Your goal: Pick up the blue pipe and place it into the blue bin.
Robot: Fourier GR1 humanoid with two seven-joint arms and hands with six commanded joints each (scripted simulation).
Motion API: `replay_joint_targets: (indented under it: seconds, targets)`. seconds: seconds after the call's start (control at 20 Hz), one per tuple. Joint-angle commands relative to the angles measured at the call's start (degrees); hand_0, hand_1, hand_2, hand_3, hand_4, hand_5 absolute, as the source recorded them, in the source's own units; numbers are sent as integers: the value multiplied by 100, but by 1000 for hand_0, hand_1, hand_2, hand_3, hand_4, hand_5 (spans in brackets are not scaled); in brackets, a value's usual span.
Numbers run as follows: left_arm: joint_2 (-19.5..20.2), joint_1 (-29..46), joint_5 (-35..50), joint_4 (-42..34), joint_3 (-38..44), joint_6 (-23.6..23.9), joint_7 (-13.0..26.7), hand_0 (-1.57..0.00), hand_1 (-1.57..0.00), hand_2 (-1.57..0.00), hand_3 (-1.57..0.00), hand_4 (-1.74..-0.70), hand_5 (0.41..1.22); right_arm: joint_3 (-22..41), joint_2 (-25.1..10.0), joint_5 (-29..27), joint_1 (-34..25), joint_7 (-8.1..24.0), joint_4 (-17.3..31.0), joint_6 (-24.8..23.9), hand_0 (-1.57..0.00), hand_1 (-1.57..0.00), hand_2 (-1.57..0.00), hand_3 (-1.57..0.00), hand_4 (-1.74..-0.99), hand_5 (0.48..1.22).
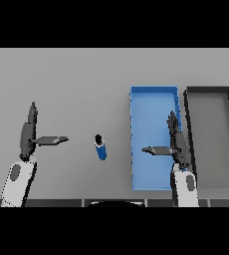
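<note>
Blue short cylindrical pipe with a dark end (101, 147) lies on the grey table (76, 79), just left of the blue rectangular bin (154, 90). A dark grey bin (209, 90) sits right of it. Left hand (29, 133) rests far left, fingers straight. Right hand (176, 142) hovers over the blue bin's right side, fingers straight, thumb extended, holding nothing.

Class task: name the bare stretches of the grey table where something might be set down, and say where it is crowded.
Bare: the grey table behind the left hand and small blue pipe, up to the blue bin. Crowded: the right hand hangs over the bin's right wall, tight against the dark grey bin.
</note>
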Motion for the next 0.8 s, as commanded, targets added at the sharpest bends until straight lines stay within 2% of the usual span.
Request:
replay_joint_targets:
  seconds: [0.0,0.25,0.3,0.35,0.4,0.55,0.75]
  targets:
    - [-10,-1,-6,-7,-6,10,-24,1,1,1,1,-967,594,-10,-10,-9,1,0,0,1,1,1,1,1,-1210,594]
    - [-88,-14,-83,-51,-83,93,-10,1,1,1,1,-967,594,-87,-93,-102,-30,32,24,66,1,1,1,1,-1210,594]
    - [315,30,-135,-107,-315,-583,-278,1,1,1,1,-967,594,103,-527,329,61,-295,-135,211,1,1,1,1,-1210,594]
    - [646,41,-78,-96,-362,-1065,-422,1,1,1,1,-969,595,285,-749,632,176,-500,-289,295,1,1,1,1,-1206,592]
    - [844,49,-54,-116,-416,-1367,-485,1,1,1,1,-970,596,422,-827,866,242,-537,-365,293,1,1,1,1,-1198,589]
    - [1031,-19,-6,36,-457,-1782,-592,1,1,1,1,-968,597,529,-976,1070,340,-553,-486,342,1,1,1,1,-1190,586]
    - [1156,183,3,-322,-641,-2094,-864,1,1,1,1,-970,586,562,-1020,1101,340,-371,-613,365,1,1,1,1,-1181,580]
